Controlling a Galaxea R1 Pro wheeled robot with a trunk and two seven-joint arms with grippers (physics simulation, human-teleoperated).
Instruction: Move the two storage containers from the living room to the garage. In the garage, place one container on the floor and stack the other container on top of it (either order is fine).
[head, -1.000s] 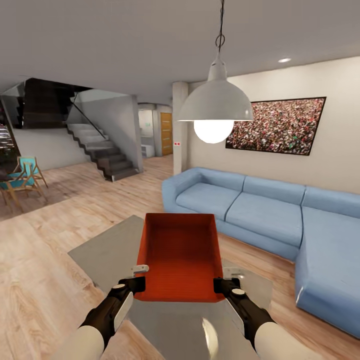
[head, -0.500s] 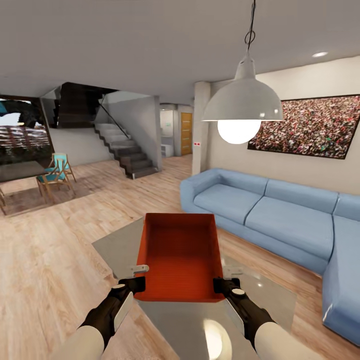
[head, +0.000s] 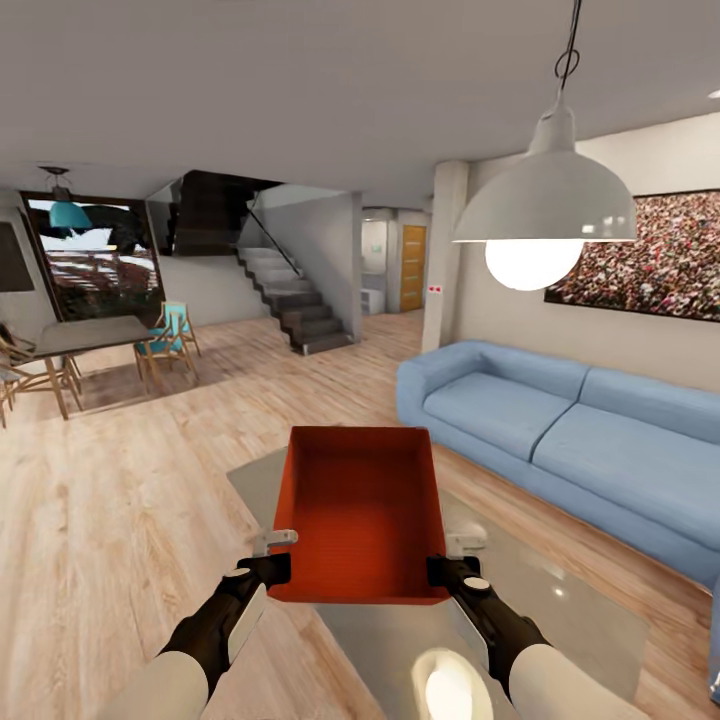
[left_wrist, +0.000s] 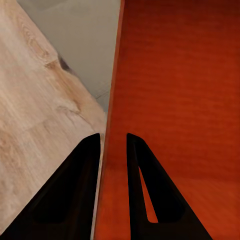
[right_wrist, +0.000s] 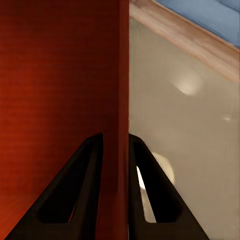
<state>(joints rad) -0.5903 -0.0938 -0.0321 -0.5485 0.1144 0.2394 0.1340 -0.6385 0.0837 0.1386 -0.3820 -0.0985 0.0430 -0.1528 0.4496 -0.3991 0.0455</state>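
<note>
- Left end effector (head: 274, 552): fingers (left_wrist: 87, 165) clamped across the left wall of the orange-red storage container (head: 360, 510), one finger inside, one outside.
- Right end effector (head: 452, 555): pinched likewise on the container's right wall.
- The container is held level between both arms, above a glass worktop (head: 560, 600) on the living room's light plank floor (head: 120, 500).
- Blue corner sofa (head: 560, 430) to the right; white pendant lamp (head: 545, 205) above; staircase (head: 295, 300) and orange door (head: 412, 268) further off.

Glass table (head: 560, 610) stands on plank floor (head: 130, 500).
</note>
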